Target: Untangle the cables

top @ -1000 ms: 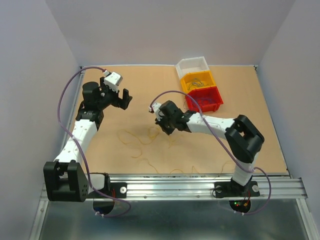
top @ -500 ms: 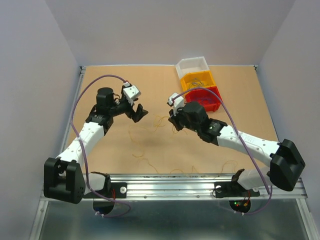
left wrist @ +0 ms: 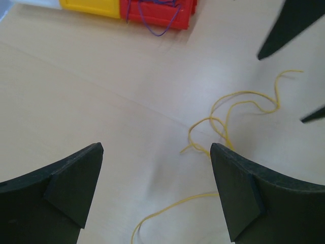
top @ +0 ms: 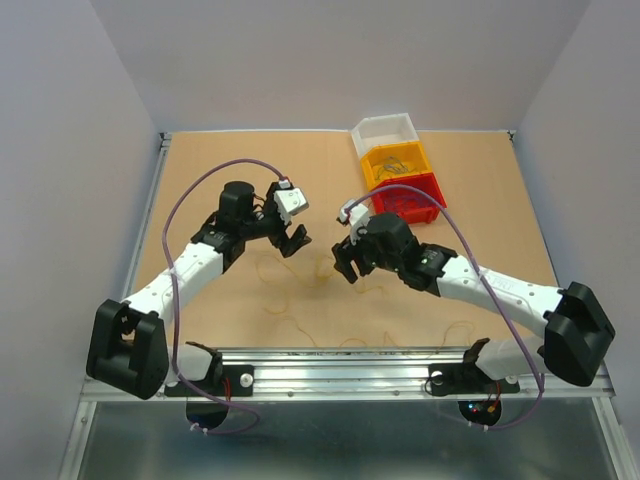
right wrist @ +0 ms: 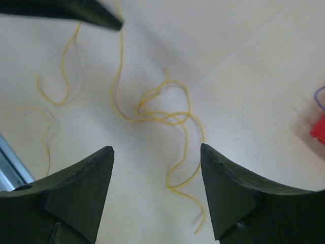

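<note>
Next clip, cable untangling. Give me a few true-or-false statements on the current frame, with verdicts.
1. The left end effector and right end effector are both open and hold nothing. True.
2. Loose yellow cables lie on the table near both end effectors. True.
3. The red bin is empty. False: a purple cable lies in it.
4. The red bin stands at the table's near left corner. False: it stands far right.

Top camera looks down from 6 o'clock, distant; both wrist cameras hover close, sharing the yellow cables point(right wrist: 165, 120).
</note>
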You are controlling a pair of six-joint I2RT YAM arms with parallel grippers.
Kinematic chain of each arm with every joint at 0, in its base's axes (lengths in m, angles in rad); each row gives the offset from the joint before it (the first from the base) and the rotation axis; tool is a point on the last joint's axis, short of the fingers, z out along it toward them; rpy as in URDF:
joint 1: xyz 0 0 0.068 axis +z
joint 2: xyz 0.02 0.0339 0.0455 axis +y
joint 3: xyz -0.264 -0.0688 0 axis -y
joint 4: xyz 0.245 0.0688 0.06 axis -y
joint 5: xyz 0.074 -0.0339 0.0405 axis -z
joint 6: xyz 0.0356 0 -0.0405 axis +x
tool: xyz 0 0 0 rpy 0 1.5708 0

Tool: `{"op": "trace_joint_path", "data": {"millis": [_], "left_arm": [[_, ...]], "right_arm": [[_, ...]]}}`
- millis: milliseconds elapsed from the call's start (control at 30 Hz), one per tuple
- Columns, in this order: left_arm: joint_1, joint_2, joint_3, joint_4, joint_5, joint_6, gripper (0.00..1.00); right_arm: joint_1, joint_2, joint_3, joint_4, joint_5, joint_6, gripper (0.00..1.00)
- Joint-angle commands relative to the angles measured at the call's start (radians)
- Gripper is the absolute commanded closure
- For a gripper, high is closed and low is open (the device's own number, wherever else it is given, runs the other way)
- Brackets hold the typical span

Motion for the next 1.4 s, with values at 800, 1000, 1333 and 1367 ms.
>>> {"op": "trace_joint_path", "data": {"millis": [800,1000,1333,1367], "left_arm": [[0.346,0.072,0.089,0.113,-0.014,-0.259,0.01],[0.349,0.072,0.090,0.113,-0.014,-0.260,0.01],[0.350,0.076,0.092,0.113,-0.010,-0.265,0.01],[0.350,0.077,0.092,0.113,-0.007,-0.266,0.01]], "right_arm": [[0.472,0.289,-0.040,-0.043,0.189,0.072,0.21],[0.483,0.279,-0.054,-0.040,0.197,0.084,0.39],[0.549,0.207,-0.069,-0.026,0.251,0.104,0.61],[0.549,0.203,-0.073,-0.025,0.257,0.110,0.66]]}}
